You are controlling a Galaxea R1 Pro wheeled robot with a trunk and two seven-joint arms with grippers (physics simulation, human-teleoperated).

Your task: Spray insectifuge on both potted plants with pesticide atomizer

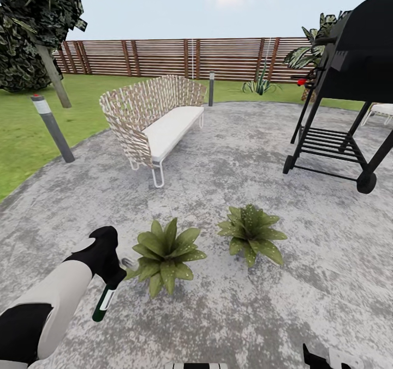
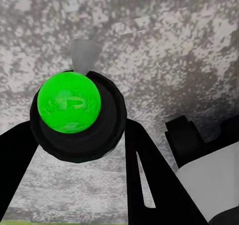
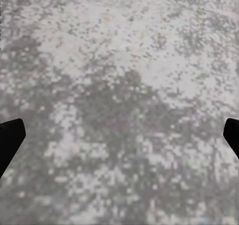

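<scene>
Low at the left of the head frame, the pesticide atomizer point(image 1: 103, 302) hangs from the left gripper point(image 1: 111, 279), which is clamped on its upper end; dark-green body and white label point down toward the paving point(image 1: 229, 156). In the left wrist view the bottle point(image 2: 69, 102) is seen end-on as a bright green disc in a black ring, between the black fingers point(image 2: 149, 180). Judgement: light, rigid, smooth plastic, likely to swivel if gripped loosely; a hold high near the head looks right. The nearer potted plant point(image 1: 165, 253) sits just beside the bottle; the second potted plant point(image 1: 250, 232) lies to its right, apart from it. The right gripper point(image 3: 119, 135) is spread wide over bare mottled stone. Beyond: wicker seat point(image 1: 155, 119), black grill point(image 1: 355, 79), bollard lamp point(image 1: 52, 126), lawn point(image 1: 22, 134), slatted fence point(image 1: 180, 58).
</scene>
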